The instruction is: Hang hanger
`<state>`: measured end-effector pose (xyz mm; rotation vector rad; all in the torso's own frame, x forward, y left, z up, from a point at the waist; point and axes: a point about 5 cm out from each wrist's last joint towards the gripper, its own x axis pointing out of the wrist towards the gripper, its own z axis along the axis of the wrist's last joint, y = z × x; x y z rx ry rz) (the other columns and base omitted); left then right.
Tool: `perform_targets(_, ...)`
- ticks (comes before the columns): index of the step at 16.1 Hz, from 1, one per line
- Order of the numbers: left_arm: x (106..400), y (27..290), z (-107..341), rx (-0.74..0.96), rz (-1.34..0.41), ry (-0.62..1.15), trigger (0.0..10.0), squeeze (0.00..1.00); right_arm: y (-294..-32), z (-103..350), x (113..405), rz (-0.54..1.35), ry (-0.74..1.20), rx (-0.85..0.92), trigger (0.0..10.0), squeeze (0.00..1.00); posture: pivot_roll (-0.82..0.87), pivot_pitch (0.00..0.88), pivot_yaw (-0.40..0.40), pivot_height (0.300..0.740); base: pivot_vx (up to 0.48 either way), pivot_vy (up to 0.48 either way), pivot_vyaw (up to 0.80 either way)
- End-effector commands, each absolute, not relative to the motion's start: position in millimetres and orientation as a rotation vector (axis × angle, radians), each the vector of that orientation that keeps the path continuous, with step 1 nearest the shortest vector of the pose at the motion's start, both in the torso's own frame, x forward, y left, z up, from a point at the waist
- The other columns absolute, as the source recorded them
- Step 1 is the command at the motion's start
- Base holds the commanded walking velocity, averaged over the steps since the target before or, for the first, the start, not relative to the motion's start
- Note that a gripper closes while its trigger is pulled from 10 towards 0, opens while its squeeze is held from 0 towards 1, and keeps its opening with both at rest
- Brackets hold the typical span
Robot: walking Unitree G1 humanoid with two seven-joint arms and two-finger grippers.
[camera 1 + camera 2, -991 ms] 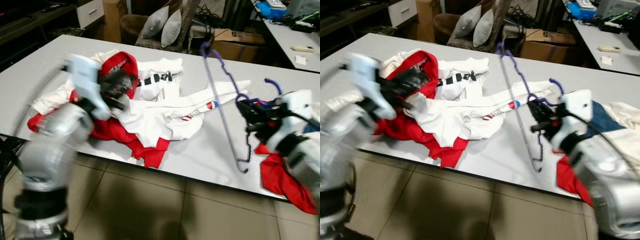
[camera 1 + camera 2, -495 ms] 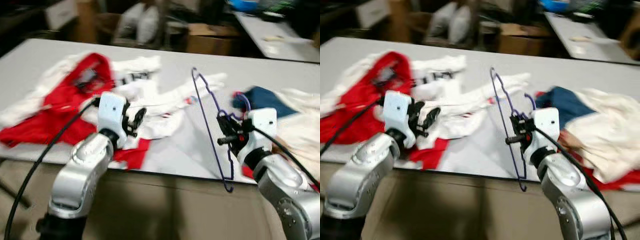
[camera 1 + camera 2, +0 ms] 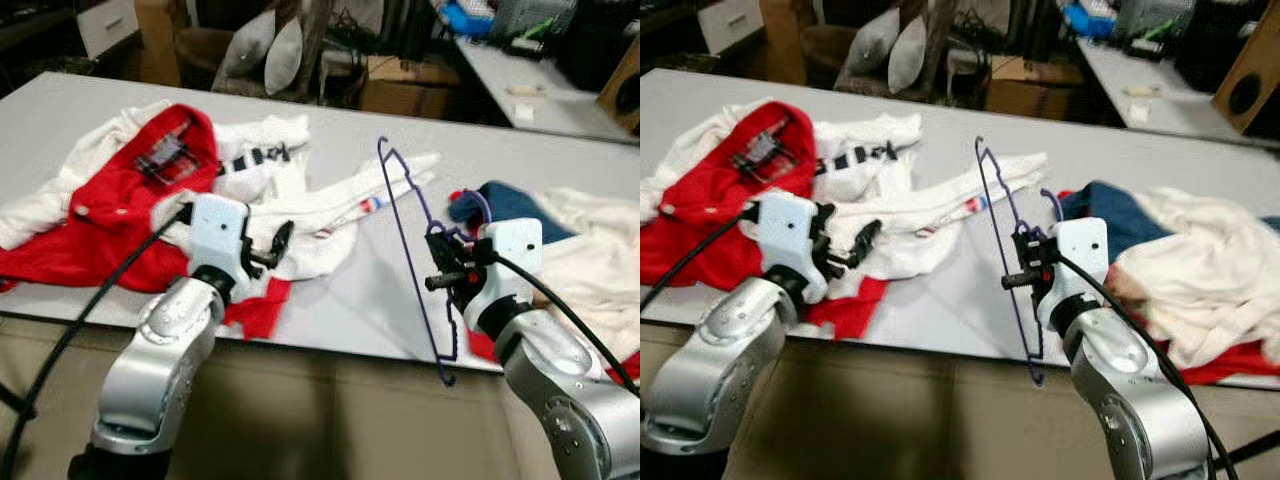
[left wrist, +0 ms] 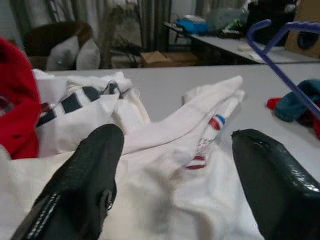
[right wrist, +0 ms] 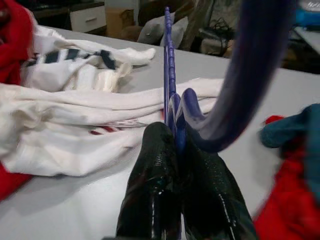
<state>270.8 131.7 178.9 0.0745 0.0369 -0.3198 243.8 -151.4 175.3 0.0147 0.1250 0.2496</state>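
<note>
Carrying step: right gripper (image 3: 447, 268) fingers pinching purple hanger (image 3: 410, 215) upright; left gripper (image 3: 272, 245) fingers gaping, empty. Next: finding a rail.

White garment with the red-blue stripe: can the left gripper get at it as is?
Probably yes. The left gripper is open, hovering right over the white garment, nothing between them. The hanger sits clamped in the right gripper, off to the side.

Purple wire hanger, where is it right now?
The purple wire hanger is clamped upright in the right gripper, held over the grey table's near edge, between the white garment and the blue cloth.
</note>
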Motion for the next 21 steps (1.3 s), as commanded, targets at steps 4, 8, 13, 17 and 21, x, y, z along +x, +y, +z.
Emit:
perform_targets(4, 264.3, 128.8, 171.9, 0.076, -0.320, 0.049, 10.0, 1.00, -159.1, 176.2, 241.7, 0.209, 0.108, -0.006, 10.0, 0.00, 0.01, 0.000, -0.071, 0.740, 0.000, -0.453, 0.00)
perform_targets(8, 268.9, 127.6, 173.4, 0.088, -0.332, 0.041, 10.0, 1.00, -157.9, 178.0, 239.7, 0.208, 0.083, -0.027, 10.0, 0.00, 0.00, 0.000, -0.046, 0.740, 0.000, -0.447, 0.00)
perform_targets(13, 272.3, 122.2, 167.9, 0.098, -0.341, 0.071, 10.0, 1.00, -167.2, 166.6, 237.7, 0.141, 0.118, -0.053, 10.0, 0.00, -0.01, 0.000, -0.037, 0.740, 0.000, -0.345, -0.11)
perform_targets(17, 282.1, 124.8, 164.2, 0.112, -0.327, 0.080, 10.0, 1.00, -177.8, 158.7, 233.9, 0.057, 0.145, -0.017, 10.0, 0.00, -0.02, 0.000, -0.008, 0.740, 0.000, 0.480, -0.80)
perform_targets(21, 286.8, 124.2, 163.5, 0.111, -0.335, 0.081, 10.0, 1.00, -184.3, 149.1, 230.0, -0.004, 0.194, -0.087, 10.0, 0.00, -0.03, 0.000, 0.008, 0.740, 0.000, 0.480, -0.79)
